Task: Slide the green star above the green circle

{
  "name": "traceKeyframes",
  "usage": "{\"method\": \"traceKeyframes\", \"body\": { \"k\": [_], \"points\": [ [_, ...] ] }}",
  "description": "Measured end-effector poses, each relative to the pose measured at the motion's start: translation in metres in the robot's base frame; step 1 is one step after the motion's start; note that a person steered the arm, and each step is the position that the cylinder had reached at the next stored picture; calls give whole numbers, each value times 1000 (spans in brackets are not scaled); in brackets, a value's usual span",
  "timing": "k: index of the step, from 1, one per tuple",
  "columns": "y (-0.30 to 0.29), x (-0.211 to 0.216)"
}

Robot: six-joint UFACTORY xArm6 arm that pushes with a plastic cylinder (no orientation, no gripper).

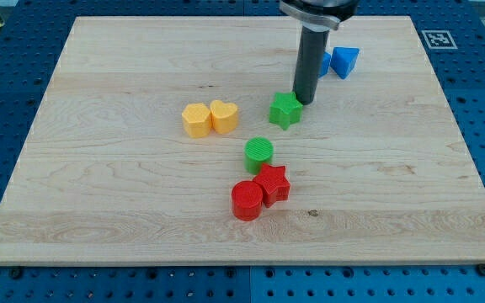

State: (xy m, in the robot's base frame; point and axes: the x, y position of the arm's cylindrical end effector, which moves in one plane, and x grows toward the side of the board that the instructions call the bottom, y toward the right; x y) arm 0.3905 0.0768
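Observation:
The green star lies near the board's middle, up and to the right of the green circle. My tip rests on the board just to the upper right of the green star, touching or nearly touching it. The rod rises from there to the view's top. The green circle sits a short gap below and left of the star.
A yellow hexagon and a yellow heart sit together left of the star. A red star and a red cylinder sit just below the green circle. A blue triangle lies right of the rod, another blue block partly behind it.

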Motion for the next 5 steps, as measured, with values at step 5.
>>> {"method": "traceKeyframes", "body": {
  "k": [5],
  "points": [
    [-40, 43]
  ]
}}
